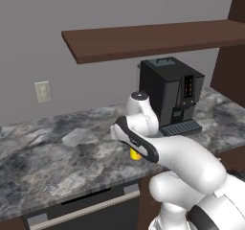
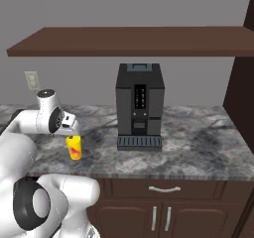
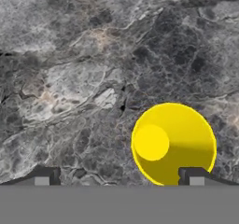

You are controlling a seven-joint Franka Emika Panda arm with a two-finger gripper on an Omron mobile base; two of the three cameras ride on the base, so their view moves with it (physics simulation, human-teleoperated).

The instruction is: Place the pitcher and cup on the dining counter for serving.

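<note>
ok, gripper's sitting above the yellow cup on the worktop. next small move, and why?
Probably shift sideways to centre on the cup, then descend. In the hand view the cup lies off-centre, under one fingertip, while the other fingertip is over bare worktop. The gripper looks open. From the right base view the hand is just above the cup's rim, so going straight down would likely hit it.

The arm (image 1: pixel 143 145) hides only part of the cup (image 1: pixel 136 154) in the left base view. The pincer (image 3: pixel 119 178) tips barely peek up.

yellow cup (image 3: pixel 173 143) — from above, marbled worktop (image 3: pixel 70 78)
</note>
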